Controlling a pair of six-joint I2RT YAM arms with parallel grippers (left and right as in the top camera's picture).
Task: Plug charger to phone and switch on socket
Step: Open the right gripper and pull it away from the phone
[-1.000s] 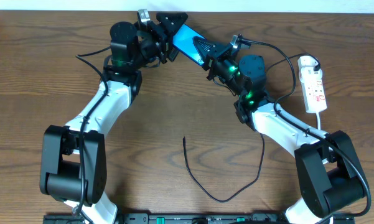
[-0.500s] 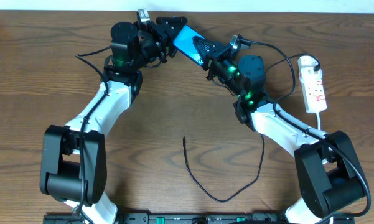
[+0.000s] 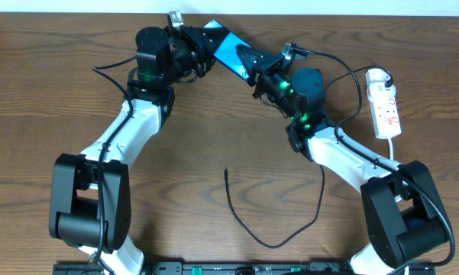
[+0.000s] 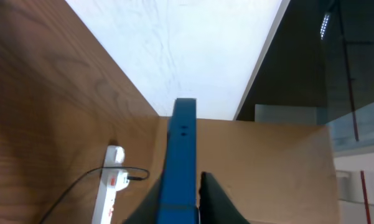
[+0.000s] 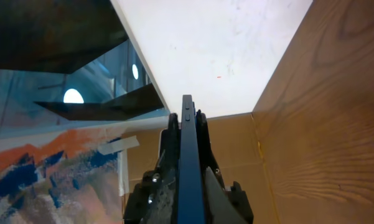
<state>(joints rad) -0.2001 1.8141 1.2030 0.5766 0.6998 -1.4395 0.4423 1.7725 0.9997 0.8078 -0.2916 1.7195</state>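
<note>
A brown wooden table [image 3: 214,114] meets a white surface [image 4: 193,43], with what looks like cardboard [image 4: 267,162] beyond.

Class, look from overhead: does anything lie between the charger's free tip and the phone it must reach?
Nothing visible: only bare table lies between the charger tip and the phone. But the left gripper and right gripper both grip the phone, so neither is free.

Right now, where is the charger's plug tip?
In the overhead view the charger's plug tip lies on the table near its middle, untouched, well in front of the phone at the back edge.
</note>
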